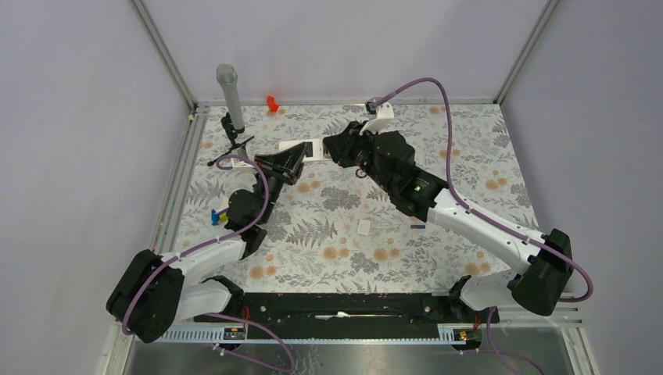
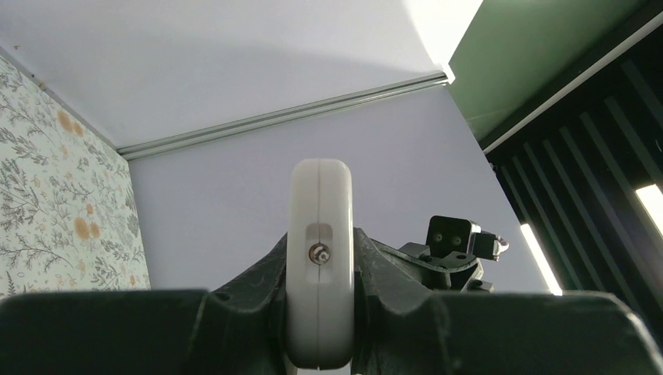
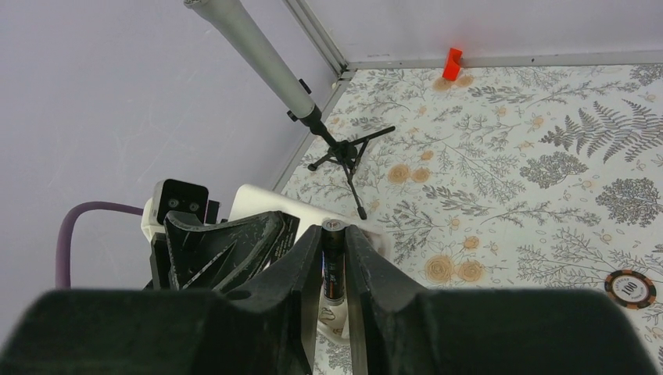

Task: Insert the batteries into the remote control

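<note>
Both busy: left tool [image 2: 320, 248] clenches remote control [image 2: 319, 199], right tool [image 3: 334, 233] grips dark battery [image 3: 333, 269]; mic stand [image 3: 344, 152] nearby.

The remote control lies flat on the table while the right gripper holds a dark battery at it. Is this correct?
Not quite. The remote control does not lie on the table; the left gripper clamps it, as the left wrist view shows. The right gripper does hold the dark battery at it.

Lab enclosure: white panels [image 1: 336, 47], aluminium frame [image 1: 163, 55].
</note>
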Controlling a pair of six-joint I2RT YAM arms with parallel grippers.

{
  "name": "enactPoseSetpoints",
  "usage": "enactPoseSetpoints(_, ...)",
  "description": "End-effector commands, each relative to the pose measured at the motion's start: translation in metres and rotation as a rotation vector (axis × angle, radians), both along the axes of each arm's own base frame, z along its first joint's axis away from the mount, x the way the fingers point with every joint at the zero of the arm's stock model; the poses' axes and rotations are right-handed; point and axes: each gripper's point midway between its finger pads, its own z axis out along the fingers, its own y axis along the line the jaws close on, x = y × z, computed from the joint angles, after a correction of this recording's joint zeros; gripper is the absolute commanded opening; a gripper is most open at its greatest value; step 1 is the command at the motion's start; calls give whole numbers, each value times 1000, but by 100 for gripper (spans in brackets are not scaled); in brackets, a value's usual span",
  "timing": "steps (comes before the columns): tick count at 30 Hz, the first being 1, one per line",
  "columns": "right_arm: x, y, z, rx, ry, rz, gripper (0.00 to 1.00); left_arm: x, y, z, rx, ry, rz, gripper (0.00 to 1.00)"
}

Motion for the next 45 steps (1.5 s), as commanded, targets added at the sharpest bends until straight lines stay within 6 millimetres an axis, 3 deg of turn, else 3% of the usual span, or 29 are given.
enactPoseSetpoints(1, 1, -1, -6, -30, 16, -33, 25, -15, 16, 50, -154, -141, 0, 0)
enactPoseSetpoints(15, 6, -8, -5, -27, 48, -86, 33, -16, 17, 50, -148, -136, 3, 0)
enactPoseSetpoints(30, 0, -14, 30, 27, -12, -79, 42, -16, 17, 46, -143, -132, 3, 0)
enactPoseSetpoints(37, -11, -27, 49, 49, -72, -71, 60, -19, 16, 43, -121, -147, -8, 0)
enactPoseSetpoints(42, -14, -58, 54, 23, -68, -157, 75, -23, 12, 45, -85, -181, -30, 0)
enactPoseSetpoints(45, -20, -67, 49, 24, 19, -150, 83, -25, 10, 45, -74, -190, -39, 0)
